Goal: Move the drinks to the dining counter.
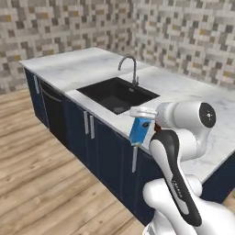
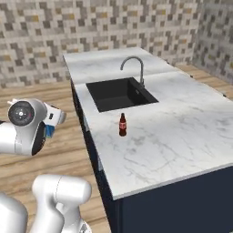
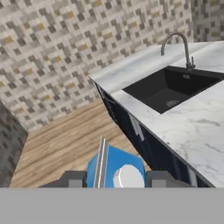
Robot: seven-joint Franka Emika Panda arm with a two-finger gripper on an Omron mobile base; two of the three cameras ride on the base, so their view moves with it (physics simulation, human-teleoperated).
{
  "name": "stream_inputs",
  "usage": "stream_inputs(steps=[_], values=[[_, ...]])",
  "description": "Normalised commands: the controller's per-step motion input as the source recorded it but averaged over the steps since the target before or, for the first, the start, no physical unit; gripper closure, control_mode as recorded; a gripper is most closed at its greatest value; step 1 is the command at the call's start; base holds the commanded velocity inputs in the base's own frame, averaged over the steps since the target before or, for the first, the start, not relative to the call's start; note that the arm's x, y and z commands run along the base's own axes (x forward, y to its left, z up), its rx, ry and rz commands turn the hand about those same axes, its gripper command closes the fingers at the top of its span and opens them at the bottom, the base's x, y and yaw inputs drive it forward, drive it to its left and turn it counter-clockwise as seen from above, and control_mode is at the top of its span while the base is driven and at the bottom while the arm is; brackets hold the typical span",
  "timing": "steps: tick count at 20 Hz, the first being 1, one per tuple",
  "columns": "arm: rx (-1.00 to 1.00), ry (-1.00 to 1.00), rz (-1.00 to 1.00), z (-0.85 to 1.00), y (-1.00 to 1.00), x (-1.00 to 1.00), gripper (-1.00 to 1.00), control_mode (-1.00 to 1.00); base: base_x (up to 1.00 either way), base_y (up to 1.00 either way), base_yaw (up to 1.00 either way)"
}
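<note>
Hanging off the worktop [image 1: 193, 87] edge over the floor, the carton [image 1: 139, 130] clamped in the gripper [image 1: 141, 120] could be dropped if released before it is carried inboard.

No lettering can be read: the cola bottle [image 2: 122, 124] has a red label too small to make out, and the blue carton [image 1: 139, 130] shows no legible print.

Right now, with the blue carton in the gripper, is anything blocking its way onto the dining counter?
Nothing visible does. The gripper holds the blue carton off the dining counter edge; the marble beside the cola bottle and sink is open.
</note>
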Motion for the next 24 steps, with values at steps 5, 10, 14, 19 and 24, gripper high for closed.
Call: stream_inputs(steps=[5, 10, 14, 19, 24], values=[[0.0, 0.0, 0.0, 0.0, 0.0, 0.0, 1.0, 1.0, 0.2, -0.39, -0.59], [0.0, 0.0, 0.0, 0.0, 0.0, 0.0, 1.0, 1.0, 0.15, -0.37, -0.59], [0.0, 0.0, 0.0, 0.0, 0.0, 0.0, 1.0, 1.0, 0.14, -0.36, -0.58], [0.0, 0.0, 0.0, 0.0, 0.0, 0.0, 1.0, 1.0, 0.13, -0.35, -0.57], [0.0, 0.0, 0.0, 0.0, 0.0, 0.0, 1.0, 1.0, 0.12, -0.34, -0.57]])
